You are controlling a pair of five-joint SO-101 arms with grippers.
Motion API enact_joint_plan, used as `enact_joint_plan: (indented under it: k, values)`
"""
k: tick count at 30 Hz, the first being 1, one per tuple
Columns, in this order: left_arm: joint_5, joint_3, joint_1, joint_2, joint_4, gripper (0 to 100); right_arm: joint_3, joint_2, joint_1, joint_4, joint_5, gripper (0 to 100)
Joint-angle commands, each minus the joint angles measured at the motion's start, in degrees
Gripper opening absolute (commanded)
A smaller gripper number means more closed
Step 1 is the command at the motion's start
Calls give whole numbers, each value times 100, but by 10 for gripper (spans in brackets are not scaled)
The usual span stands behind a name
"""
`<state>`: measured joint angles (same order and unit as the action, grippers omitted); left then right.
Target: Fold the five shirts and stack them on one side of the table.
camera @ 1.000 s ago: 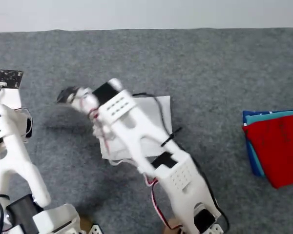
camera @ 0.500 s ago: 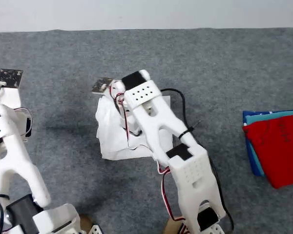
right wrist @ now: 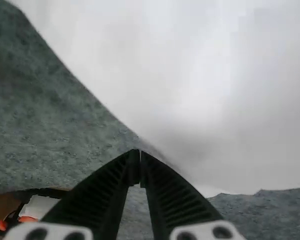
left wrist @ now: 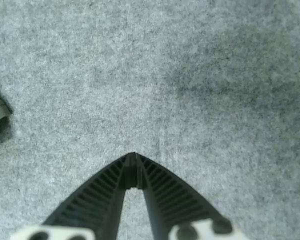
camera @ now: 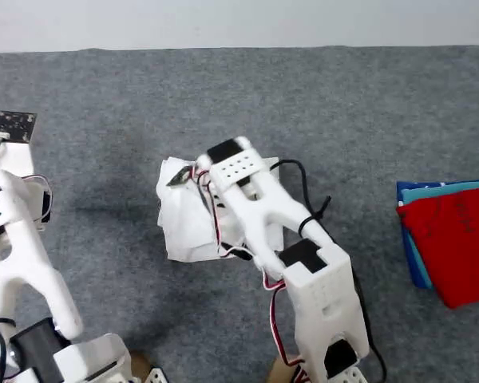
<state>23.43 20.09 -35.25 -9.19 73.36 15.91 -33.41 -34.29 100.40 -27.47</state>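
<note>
My right gripper [camera: 178, 177] is down at the near edge of the white shirt [camera: 184, 227], which lies rumpled near the middle of the worktop [camera: 343, 104], a little toward the near edge. My right arm [camera: 263, 223] stretches across the shirt from the near edge and covers much of its right half. From my right wrist, that gripper [right wrist: 139, 154] has its two dark ribbed fingers [right wrist: 105, 192] pressed together. The tips sit right at the border where the white shirt [right wrist: 215, 75] meets the grey worktop [right wrist: 40, 110]. I cannot tell whether any cloth is caught between them. My left arm [camera: 20, 231] stands by the left edge of the worktop, well apart from the shirt. My left gripper [left wrist: 135, 159] is closed too, tips meeting in a point with nothing between them, above bare grey worktop [left wrist: 215, 75]. At the right edge of the worktop sits a stack of folded shirts. A red shirt [camera: 455, 239] is on top, with a teal shirt [camera: 451, 188] showing beneath it and a blue shirt [camera: 420, 275] under that. The stack is well apart from the white shirt and from both my grippers.
</note>
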Motion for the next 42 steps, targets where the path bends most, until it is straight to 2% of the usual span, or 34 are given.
enact_joint_plan:
  k: [1,10,16,24,28,32,37,42]
  values:
    - [53,-48,44,-193,-105,3,185,453,-22,180,79,9]
    - [53,-48,44,-229,-105,3,1196,1042,75,198,70,9]
    - [53,-48,44,-237,-105,3,1213,602,40,154,70,9]
    - [18,-48,44,-237,-97,3,1240,-646,-787,-365,105,9]
    - [18,-48,26,-237,-79,3,1495,-690,-875,-426,105,9]
    - [18,-48,35,-246,-70,3,2549,-681,-831,259,105,9]
    - [0,-233,53,-246,18,3,3218,-22,-400,189,70,9]
    - [-642,-831,598,-229,264,3,3393,136,259,163,123,9]
